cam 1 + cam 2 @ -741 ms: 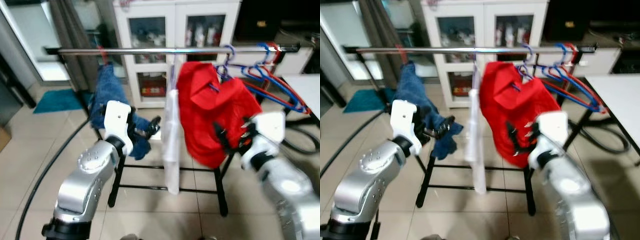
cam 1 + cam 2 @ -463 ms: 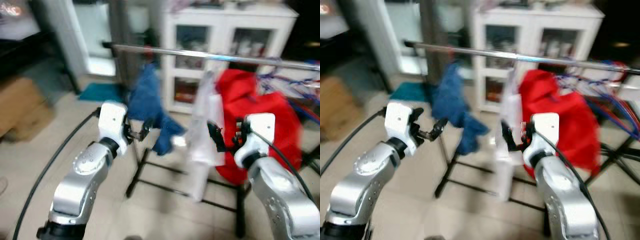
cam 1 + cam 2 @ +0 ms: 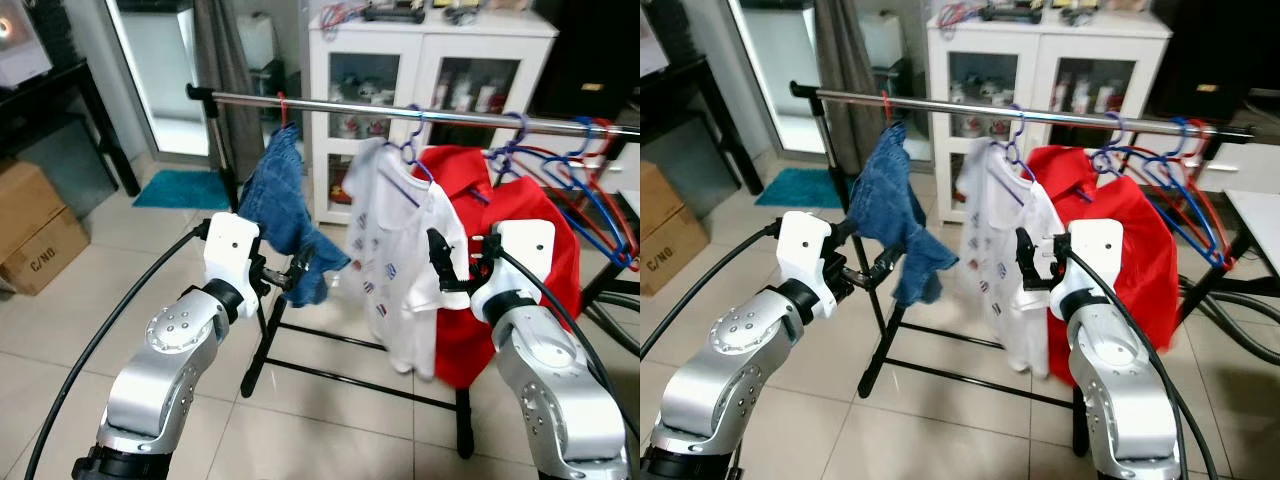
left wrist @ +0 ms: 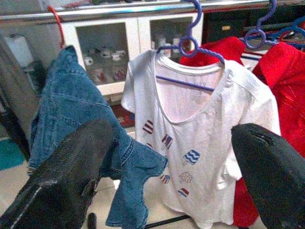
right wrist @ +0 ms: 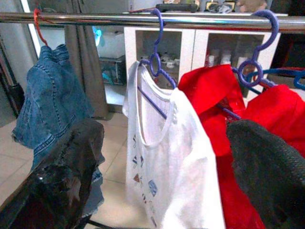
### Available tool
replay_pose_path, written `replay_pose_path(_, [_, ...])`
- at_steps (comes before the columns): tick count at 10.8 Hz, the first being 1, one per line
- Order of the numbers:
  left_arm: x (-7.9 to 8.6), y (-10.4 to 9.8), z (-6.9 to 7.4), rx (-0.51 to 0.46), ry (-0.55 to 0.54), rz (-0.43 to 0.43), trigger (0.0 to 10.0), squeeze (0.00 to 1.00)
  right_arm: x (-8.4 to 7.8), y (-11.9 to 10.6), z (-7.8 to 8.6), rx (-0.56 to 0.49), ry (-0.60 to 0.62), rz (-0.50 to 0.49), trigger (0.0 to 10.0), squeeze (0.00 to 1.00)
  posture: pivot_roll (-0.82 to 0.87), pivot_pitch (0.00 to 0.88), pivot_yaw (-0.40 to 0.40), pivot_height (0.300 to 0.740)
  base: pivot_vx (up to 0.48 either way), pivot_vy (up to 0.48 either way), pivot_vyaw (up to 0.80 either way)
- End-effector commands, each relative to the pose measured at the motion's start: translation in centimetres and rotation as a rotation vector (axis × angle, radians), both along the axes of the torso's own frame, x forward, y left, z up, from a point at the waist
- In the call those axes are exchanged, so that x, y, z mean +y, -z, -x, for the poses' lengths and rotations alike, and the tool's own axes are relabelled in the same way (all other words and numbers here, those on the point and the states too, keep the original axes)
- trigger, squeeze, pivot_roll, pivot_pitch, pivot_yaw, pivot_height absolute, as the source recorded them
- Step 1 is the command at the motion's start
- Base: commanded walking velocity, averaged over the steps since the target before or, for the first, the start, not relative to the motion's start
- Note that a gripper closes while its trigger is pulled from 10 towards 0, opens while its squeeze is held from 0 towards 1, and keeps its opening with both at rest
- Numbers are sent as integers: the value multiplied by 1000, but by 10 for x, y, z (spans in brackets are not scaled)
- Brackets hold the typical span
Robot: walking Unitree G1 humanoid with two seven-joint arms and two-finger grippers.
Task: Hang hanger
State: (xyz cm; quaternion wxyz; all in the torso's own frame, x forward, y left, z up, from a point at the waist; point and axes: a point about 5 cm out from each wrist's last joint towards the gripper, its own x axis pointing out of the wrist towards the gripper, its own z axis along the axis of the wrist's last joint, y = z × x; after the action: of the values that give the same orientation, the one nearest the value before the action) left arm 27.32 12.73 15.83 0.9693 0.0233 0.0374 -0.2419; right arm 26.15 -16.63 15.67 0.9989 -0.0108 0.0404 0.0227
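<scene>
left gripper point(image 3: 296, 276): raised, fingers spread, empty | right gripper point(image 3: 447, 268): raised before white shirt point(image 3: 400, 265), fingers spread, empty

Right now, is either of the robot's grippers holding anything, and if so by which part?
Nothing is held. The left gripper and right gripper both hover open in front of the rail, short of the white shirt already hanging on its purple hanger.

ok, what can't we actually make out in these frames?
- Rail's right end: cut off by the left eye view's edge.
- Red garment's left side: hidden behind the white t-shirt, both eye views.
- Rack's right leg above the base: partly hidden behind the red garment, eye views.
- Cabinet contents: too small to identify.
- Blue hangers at the right: overlapping, count unclear.
</scene>
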Motion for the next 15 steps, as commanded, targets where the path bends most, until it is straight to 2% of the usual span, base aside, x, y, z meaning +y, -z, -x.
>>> replay_pose_path(1, [3,0,0,-7,-11,-3,10000,1000,1,-2,-4,-4,3,-4,10000,1000,115,0,38,740,259,0,0])
replay_pose_path(3, [4,2,0,-6,-22,3,10000,1000,-3,2,-2,-11,54,-29,10000,1000,116,0,31,740,246,0,0])
replay_pose_path(6, [4,2,2,-6,-17,5,10000,1000,0,3,0,11,35,-56,10000,1000,116,0,26,740,160,0,0])
replay_pose_path(7, [5,2,2,-8,-18,4,10000,1000,1,5,0,19,35,-59,10000,0,116,0,26,740,244,0,0])
replay_pose_path(11, [6,2,4,-17,-28,24,10000,1000,3,9,1,32,32,-68,10000,0,122,0,13,740,269,0,0])
replay_pose_path(13, [6,4,4,-16,-34,31,10000,1000,2,11,1,58,36,-112,10000,0,120,0,13,740,272,0,-734])
replay_pose_path(14, [6,4,4,-17,-32,32,10000,1000,2,11,1,56,37,-99,10000,0,116,0,14,740,292,0,-769])
replay_pose_path(15, [6,2,4,-32,-37,48,10000,1000,4,12,1,62,13,-35,10000,0,114,0,15,740,304,0,0])
